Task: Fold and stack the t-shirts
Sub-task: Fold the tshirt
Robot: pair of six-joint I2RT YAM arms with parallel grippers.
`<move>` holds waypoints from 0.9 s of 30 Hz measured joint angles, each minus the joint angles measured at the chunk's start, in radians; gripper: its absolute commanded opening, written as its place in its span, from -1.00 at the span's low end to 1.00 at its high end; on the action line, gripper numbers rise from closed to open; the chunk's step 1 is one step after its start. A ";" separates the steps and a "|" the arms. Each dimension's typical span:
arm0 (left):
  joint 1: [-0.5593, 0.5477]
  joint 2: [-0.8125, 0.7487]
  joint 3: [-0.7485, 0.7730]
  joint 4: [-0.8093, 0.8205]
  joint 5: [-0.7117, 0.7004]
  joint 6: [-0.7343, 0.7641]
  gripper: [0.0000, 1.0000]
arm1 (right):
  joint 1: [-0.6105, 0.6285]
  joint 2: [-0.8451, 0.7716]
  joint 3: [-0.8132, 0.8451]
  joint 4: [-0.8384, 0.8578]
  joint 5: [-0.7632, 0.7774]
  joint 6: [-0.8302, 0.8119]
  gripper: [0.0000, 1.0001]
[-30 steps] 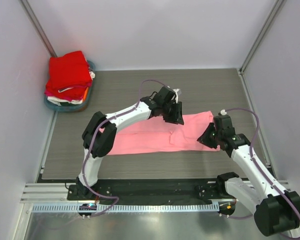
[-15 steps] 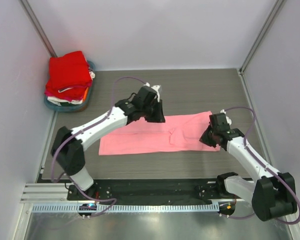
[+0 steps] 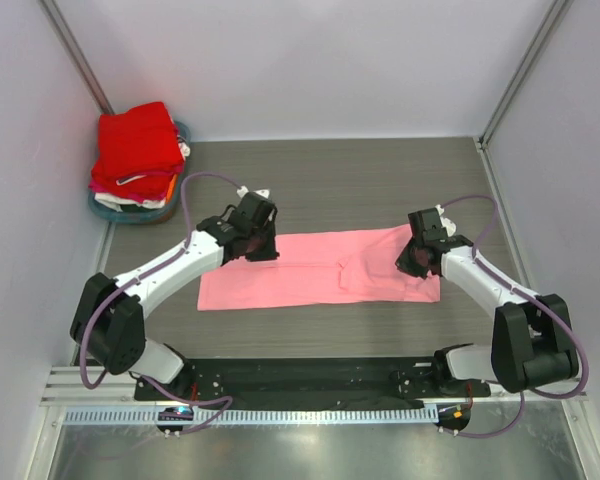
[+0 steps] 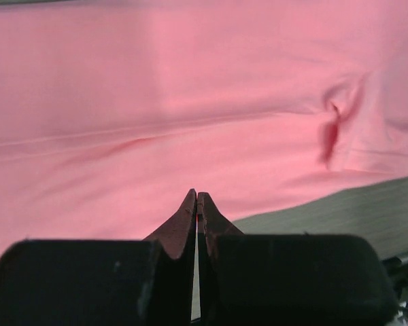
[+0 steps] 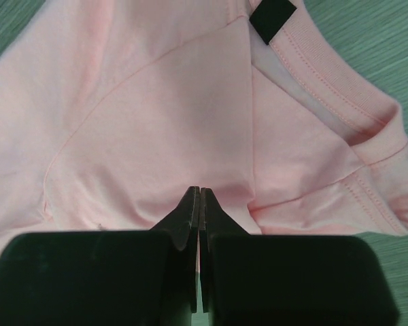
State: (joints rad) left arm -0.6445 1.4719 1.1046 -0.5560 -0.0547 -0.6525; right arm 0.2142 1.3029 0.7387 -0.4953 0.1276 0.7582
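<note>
1. The light pink t-shirt [image 3: 310, 272] lies flat on the grey table [image 3: 380, 180]. It is folded into a long strip running left to right across the middle.
2. The left gripper [image 3: 260, 250] sits over the strip's far edge, near its left end. In the wrist view its fingers are pressed together tip to tip above pink cloth, and we see no fabric between them. We cannot tell whether the tips touch the shirt.
3. A small pucker [image 4: 333, 125] shows in the cloth ahead and to the right of the left gripper. A bare corner of table shows at lower right in that view.
4. The right gripper [image 3: 410, 262] is at the strip's right end. Its fingers are closed tight, tips over the cloth with nothing visibly pinched.
5. The right wrist view shows the black neck label [image 5: 273, 19] at top, with the ribbed collar [image 5: 330, 78] curving down the right side.
6. In the far left corner a stack of folded shirts rests on the teal tray [image 3: 130, 216], well apart from the pink one. The bright red shirt [image 3: 135, 140] is on top, with magenta, orange and white edges beneath.
</note>
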 measured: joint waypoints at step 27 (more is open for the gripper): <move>0.383 0.378 0.089 0.000 -0.129 -0.135 -1.00 | -0.020 0.190 0.034 0.058 0.047 0.003 -0.98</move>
State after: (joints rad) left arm -0.2619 1.8496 1.1934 -0.5564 -0.1841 -0.7879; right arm 0.1944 1.4933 0.7723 -0.4374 0.1749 0.7612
